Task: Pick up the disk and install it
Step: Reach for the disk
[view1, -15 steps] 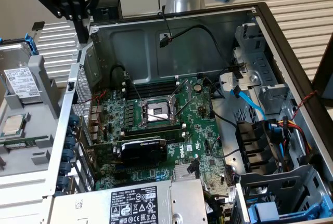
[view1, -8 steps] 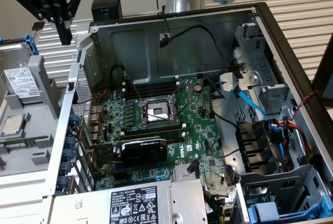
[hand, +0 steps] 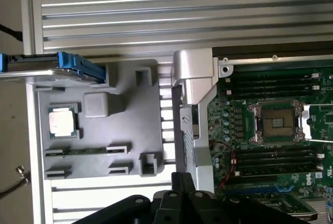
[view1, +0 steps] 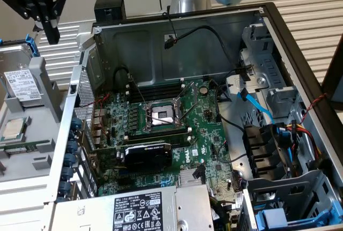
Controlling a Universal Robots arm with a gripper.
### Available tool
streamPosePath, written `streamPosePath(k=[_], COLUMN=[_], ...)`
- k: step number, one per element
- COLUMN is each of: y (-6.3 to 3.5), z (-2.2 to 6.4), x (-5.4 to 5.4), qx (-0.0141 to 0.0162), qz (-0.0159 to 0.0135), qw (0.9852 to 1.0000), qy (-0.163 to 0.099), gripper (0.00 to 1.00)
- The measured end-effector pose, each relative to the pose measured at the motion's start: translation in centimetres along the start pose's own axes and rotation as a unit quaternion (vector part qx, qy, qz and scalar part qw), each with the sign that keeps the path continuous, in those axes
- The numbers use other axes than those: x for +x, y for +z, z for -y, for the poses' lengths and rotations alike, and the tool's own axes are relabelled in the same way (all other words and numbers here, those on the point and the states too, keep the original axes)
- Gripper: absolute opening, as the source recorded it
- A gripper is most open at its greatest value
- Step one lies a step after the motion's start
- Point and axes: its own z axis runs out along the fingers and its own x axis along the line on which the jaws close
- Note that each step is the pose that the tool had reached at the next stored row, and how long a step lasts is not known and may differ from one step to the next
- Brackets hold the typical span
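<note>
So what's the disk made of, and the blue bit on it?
The disk looks like metal: silver-grey and slightly shiny, with a white paper-like label. The blue frame looks like plastic: flat colour, moulded shape.

A robotics workbench: opened computer case (view1: 147, 54) on a ribbed aluminium table (hand: 156, 16).

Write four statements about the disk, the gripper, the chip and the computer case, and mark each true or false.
1. The disk stands in the grey tray, outside the computer case. True.
2. The gripper holds the disk. False: it is shut on nothing, above the tray and apart from the disk.
3. The chip lies in the tray. True.
4. The case is closed. False: it is open, with the motherboard in plain sight.
</note>
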Motion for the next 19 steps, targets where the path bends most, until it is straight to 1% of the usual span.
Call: streamPosePath(k=[2,4,12,15,19], y=[0.00,-0.01,-0.04,-0.05,-0.06], z=[-0.58,-0.84,-0.73,-1.15,-1.99], x=[0.3,0.9,4.5,5.4,6.4], qx=[0.0000,0.0000,0.0000,0.0000,0.0000], qz=[0.0002,0.0003,0.0003,0.0004,0.0003], qw=[1.0000,1.0000,1.0000,1.0000,1.0000], qy=[0.000,0.000,0.000,0.000,0.000], gripper=[0.11,0.11,0.11,0.11,0.11])
